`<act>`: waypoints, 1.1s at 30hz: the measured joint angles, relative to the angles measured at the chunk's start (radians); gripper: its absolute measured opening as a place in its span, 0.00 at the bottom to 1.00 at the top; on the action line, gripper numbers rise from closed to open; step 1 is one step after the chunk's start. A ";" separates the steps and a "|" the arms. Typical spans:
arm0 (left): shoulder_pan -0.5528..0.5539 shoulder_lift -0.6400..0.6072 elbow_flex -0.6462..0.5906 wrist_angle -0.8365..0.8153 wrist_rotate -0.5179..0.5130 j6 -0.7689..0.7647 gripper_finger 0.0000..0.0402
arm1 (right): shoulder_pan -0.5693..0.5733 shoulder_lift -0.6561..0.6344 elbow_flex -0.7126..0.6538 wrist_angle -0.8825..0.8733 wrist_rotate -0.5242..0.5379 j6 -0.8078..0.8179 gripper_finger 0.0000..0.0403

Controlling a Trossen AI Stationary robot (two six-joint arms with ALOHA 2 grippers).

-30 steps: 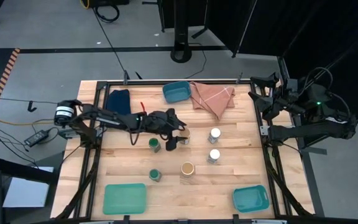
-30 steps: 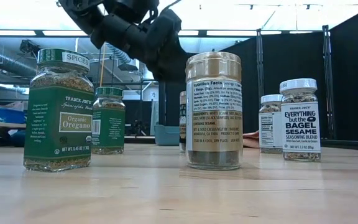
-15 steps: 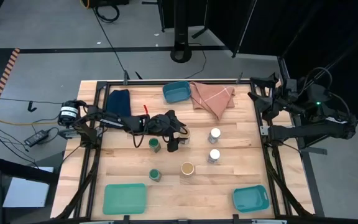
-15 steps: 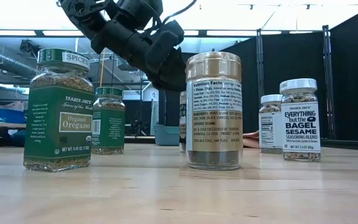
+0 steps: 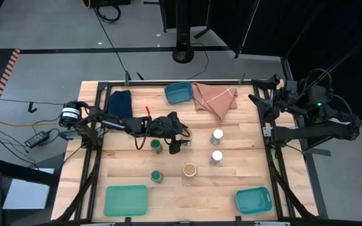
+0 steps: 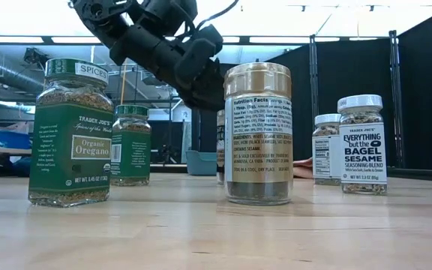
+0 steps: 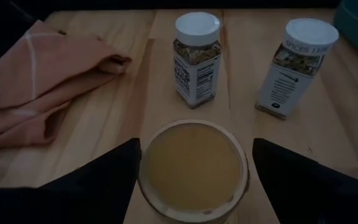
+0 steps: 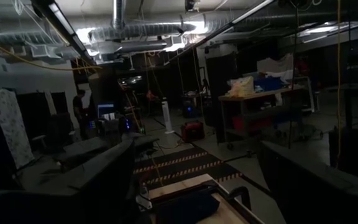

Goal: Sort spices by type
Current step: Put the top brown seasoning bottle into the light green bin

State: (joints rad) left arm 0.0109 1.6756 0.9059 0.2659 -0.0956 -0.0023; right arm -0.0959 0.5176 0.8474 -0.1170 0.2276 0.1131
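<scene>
- Left gripper [image 5: 182, 139] is over the middle of the table, its fingers [image 7: 104, 177] spread to either side of a tan-lidded jar [image 7: 193, 167]; that lid sits between the two fingers, and it cannot be told whether they touch it.
- Just left of those fingers stands a green-lidded jar [image 5: 156, 146]; a second green-lidded jar [image 5: 158, 177] stands nearer the front edge, well apart from the gripper.
- In front of the fingers and slightly to their right is the other tan-lidded jar [image 5: 190, 170], standing free on the wood.
- Beyond the fingertips, to the right, two white-lidded jars stand close together: one white-lidded jar [image 5: 217, 136] farther back, the second white-lidded jar [image 5: 216, 157] nearer the front.
- A pink cloth [image 5: 214, 98] lies at the back of the table, past the fingers and off to one side of them.
- Right gripper [image 5: 256, 98] waits at the table's right edge, away from every jar, its fingers [image 8: 73, 186] spread wide on nothing.
</scene>
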 joint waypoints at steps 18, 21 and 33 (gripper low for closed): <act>0.000 0.034 -0.002 -0.015 -0.042 -0.010 0.79 | 0.000 0.059 -0.001 -0.005 -0.003 0.001 0.86; 0.000 0.034 -0.002 -0.016 -0.042 -0.010 0.79 | 0.000 0.059 -0.001 -0.005 -0.003 0.001 0.86; 0.000 0.033 -0.002 -0.017 -0.068 -0.009 0.70 | 0.000 0.058 -0.001 -0.004 -0.002 0.001 0.86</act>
State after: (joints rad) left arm 0.0108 1.7084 0.9043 0.2493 -0.1632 -0.0113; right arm -0.0959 0.5758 0.8467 -0.1211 0.2253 0.1138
